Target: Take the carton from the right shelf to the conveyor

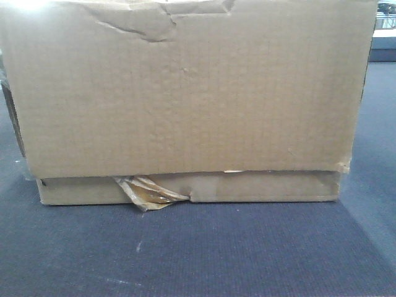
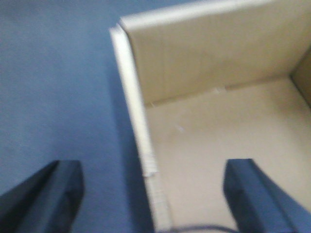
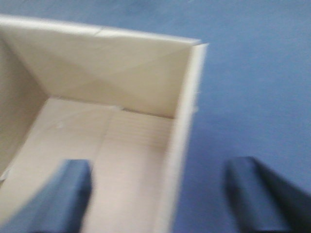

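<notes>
The brown carton (image 1: 185,93) fills the front view, standing on the dark grey-blue conveyor (image 1: 198,247). A wad of amber tape (image 1: 145,195) and a narrow flap strip (image 1: 260,185) sit along its bottom edge. In the left wrist view my left gripper (image 2: 153,167) is open astride the carton's left wall (image 2: 133,97), one finger over the belt (image 2: 58,73) and the other above the carton's inside (image 2: 218,136). My right gripper (image 3: 158,165) is open astride the right wall (image 3: 184,111), with one finger over the carton's inside (image 3: 97,73) and one over the belt (image 3: 252,73). The right shelf is out of view.
The carton's upper front face has a dented crease (image 1: 148,31). A small pale and blue shape (image 1: 383,43) shows past the carton's top right corner, too small to name. Belt runs on both sides of the carton and in front of it.
</notes>
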Robot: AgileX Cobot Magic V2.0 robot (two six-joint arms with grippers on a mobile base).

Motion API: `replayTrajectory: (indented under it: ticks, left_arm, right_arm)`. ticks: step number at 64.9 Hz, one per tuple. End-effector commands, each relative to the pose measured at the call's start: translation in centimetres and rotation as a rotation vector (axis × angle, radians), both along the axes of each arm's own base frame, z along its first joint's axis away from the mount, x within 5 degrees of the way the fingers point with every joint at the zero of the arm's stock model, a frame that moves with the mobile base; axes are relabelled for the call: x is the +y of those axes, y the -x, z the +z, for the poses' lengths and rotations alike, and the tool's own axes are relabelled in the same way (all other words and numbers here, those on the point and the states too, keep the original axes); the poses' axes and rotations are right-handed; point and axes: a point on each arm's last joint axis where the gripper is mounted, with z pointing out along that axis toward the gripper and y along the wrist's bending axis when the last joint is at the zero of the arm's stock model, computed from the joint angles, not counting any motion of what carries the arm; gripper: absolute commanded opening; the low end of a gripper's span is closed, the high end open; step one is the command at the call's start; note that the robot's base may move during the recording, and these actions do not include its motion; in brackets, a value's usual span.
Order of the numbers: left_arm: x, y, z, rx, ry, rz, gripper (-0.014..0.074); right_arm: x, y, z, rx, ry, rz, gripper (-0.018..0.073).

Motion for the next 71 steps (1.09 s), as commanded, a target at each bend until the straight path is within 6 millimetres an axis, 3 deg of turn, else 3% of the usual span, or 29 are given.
replayTrajectory:
  ticks: [1, 9, 13, 16, 30, 38, 44, 55, 71]
  left_arm:
    - [1.2, 2.0, 1.6, -0.082, -0.023, 0.004, 0.0325]
    - [3.1, 4.2, 1.4, -0.133, 0.000, 0.019, 0.0119]
    - [4.2, 5.2, 0.8, -0.157, 0.029, 0.034, 0.0008]
    - [5.0, 5.8, -0.3, -0.151, 0.048, 0.050, -0.0038]
    - [8.4, 9.4, -5.7, -0.141, 0.146, 0.170, -0.0008]
    - [9.1, 11.6, -9.2, -0.111, 0.152, 0.197, -0.0008]
    - [9.3, 13.3, -10.8, -0.116, 0.146, 0.190, -0.0008]
    - [9.6, 16.7, -12.1, -0.181, 0.147, 0.179, -0.0008]
    - [10.1, 21.5, -11.8, -0.381, 0.090, 0.123, -0.0008]
  right_arm:
    - [-2.3, 1.2, 0.9, -0.025, 0.033, -0.058, 0.0258]
    - [-4.9, 2.7, 0.5, -0.052, 0.066, -0.138, 0.0021]
    - [-5.8, 3.8, -0.2, -0.061, 0.063, -0.168, -0.0062]
    - [-6.3, 4.4, -0.8, -0.072, 0.061, -0.181, -0.0074]
    - [-7.2, 8.4, -5.8, -0.085, 0.063, -0.190, -0.0067]
    - [-7.6, 10.7, -8.7, -0.096, 0.060, -0.190, -0.0067]
    - [-7.9, 12.4, -10.3, -0.125, 0.052, -0.191, -0.0067]
    - [-8.4, 15.7, -12.1, -0.223, 0.027, -0.194, -0.0067]
    - [-9.3, 20.5, -13.5, -0.414, 0.031, -0.176, -0.0067]
